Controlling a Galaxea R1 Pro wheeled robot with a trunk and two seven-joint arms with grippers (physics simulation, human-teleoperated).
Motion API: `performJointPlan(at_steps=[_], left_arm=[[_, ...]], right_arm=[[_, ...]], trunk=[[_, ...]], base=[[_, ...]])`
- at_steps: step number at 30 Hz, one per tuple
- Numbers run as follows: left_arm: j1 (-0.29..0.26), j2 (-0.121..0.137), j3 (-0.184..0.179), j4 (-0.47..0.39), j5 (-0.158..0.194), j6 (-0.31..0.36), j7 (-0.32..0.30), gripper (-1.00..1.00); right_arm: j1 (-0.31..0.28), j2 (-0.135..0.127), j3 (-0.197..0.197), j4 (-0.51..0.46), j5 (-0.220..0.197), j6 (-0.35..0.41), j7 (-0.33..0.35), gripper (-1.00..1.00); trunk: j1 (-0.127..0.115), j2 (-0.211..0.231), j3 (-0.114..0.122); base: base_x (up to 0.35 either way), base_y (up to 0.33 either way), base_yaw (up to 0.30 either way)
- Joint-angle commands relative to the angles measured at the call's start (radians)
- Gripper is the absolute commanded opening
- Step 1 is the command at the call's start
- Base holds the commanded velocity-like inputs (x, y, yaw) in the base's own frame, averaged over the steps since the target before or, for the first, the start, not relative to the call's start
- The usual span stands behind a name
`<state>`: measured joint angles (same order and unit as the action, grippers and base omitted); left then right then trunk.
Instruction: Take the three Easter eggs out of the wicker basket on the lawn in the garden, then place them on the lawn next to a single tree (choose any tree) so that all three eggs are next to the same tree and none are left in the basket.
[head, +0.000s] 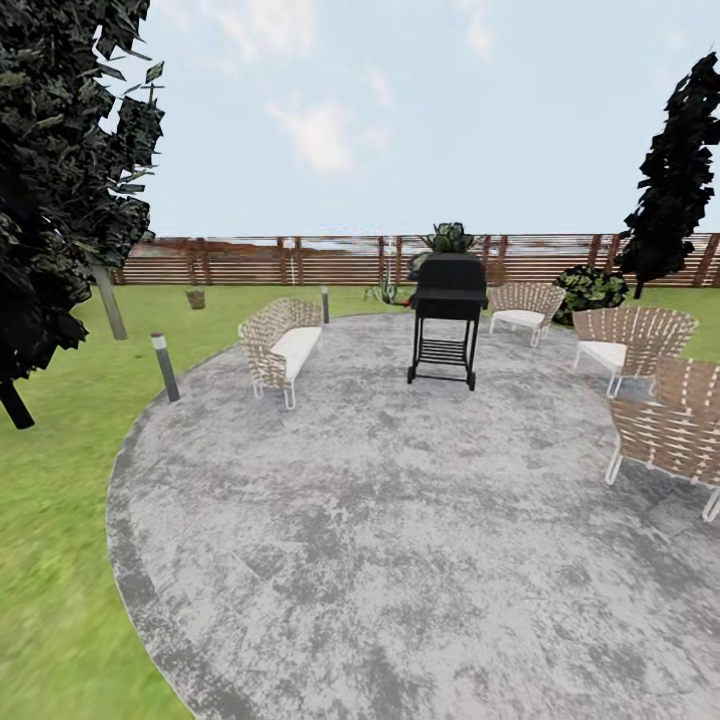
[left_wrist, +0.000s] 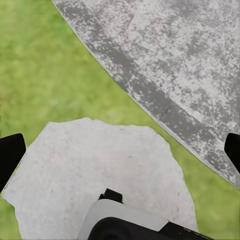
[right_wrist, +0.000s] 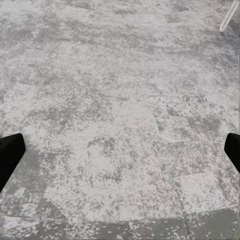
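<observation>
Head view: wicker basket (head: 196, 298) sits far off on lawn (head: 60, 470) by the fence (head: 300, 260); both grippers' fingers spread and empty, so skirt the paving (head: 400, 520) leftward.

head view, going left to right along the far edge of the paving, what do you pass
bollard light → white-cushioned wicker bench → black grill → small wicker chair → larger wicker chair
</observation>
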<state>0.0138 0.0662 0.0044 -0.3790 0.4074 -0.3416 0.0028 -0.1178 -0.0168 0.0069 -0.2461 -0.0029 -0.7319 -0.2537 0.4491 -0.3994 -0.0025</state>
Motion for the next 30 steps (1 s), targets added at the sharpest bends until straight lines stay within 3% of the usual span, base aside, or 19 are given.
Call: performJointPlan(at_steps=[1,30], left_arm=[[0.0,0.0,0.0,-0.001,0.002,0.0,0.0,1.0],[0.0,-0.005,-0.001,-0.001,-0.002,0.0,-0.001,1.0]], right_arm=[[0.0,0.0,0.001,0.001,0.0,-0.003,-0.002,1.0],[0.0,0.0,0.001,0.0,0.0,0.002,-0.002,1.0]], trunk=[[0.001,-0.001,0.0],[0.001,-0.001,0.0]], base=[[0.287,0.225,0.0],[0.327,0.025,0.0]])
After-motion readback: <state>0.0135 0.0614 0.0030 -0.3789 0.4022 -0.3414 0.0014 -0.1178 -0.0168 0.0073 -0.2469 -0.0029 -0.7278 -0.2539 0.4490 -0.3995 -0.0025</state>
